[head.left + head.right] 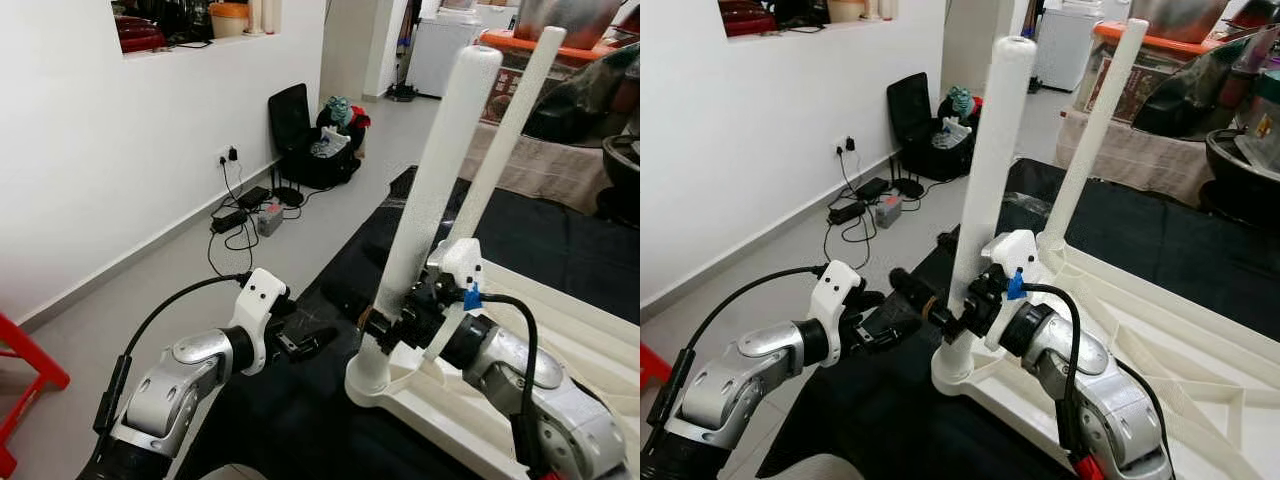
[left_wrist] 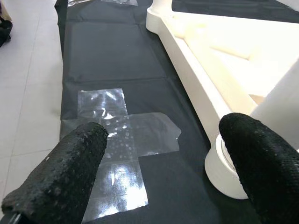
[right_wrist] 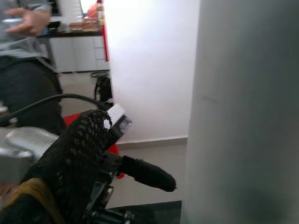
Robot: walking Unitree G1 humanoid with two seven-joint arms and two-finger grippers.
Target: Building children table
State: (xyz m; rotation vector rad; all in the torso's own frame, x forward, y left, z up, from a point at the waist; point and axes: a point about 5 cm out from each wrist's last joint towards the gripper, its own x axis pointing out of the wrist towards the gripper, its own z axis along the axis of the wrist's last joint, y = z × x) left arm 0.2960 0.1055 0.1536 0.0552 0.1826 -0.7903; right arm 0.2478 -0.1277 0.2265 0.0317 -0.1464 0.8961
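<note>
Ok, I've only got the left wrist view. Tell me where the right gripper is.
Observer: The right gripper is against the near leg, low down by its socket.
Operator: Report the other leg.
Observer: The far leg stands in the next corner of the upturned tabletop.
Operator: Check for people.
Observer: A person's hand is raised in the background of the right wrist view.
</note>
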